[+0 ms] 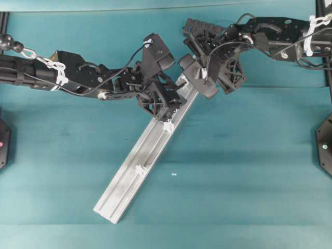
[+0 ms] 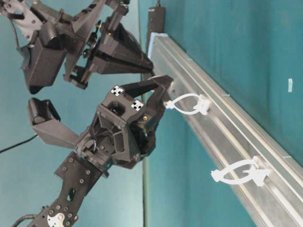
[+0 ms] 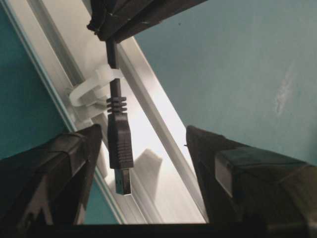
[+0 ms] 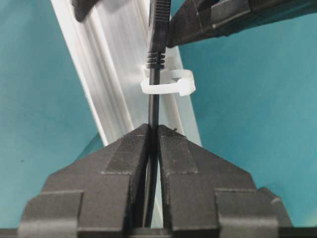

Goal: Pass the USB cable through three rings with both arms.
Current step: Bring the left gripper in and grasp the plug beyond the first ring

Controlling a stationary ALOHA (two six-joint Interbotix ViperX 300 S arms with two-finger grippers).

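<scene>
The USB cable (image 4: 154, 106) runs down through the first ring (image 4: 168, 85) on the silver rail. My right gripper (image 4: 154, 128) is shut on the cord just behind that ring. Past the ring, the plug (image 3: 120, 146) hangs with its metal tip free. It sits between the fingers of my left gripper (image 3: 143, 131), close to the left finger (image 3: 69, 163) and apart from the right one. The left gripper is open. From overhead, both grippers (image 1: 168, 104) (image 1: 199, 78) crowd the rail's upper end and hide the first ring. Two further rings (image 1: 168, 125) (image 1: 139, 169) stand along the rail with nothing through them.
The aluminium rail (image 1: 124, 187) lies diagonally on the teal table (image 1: 249, 171). A black hub (image 2: 156, 19) sits at the rail's far end. A small white scrap (image 1: 174, 174) lies to the right of the rail.
</scene>
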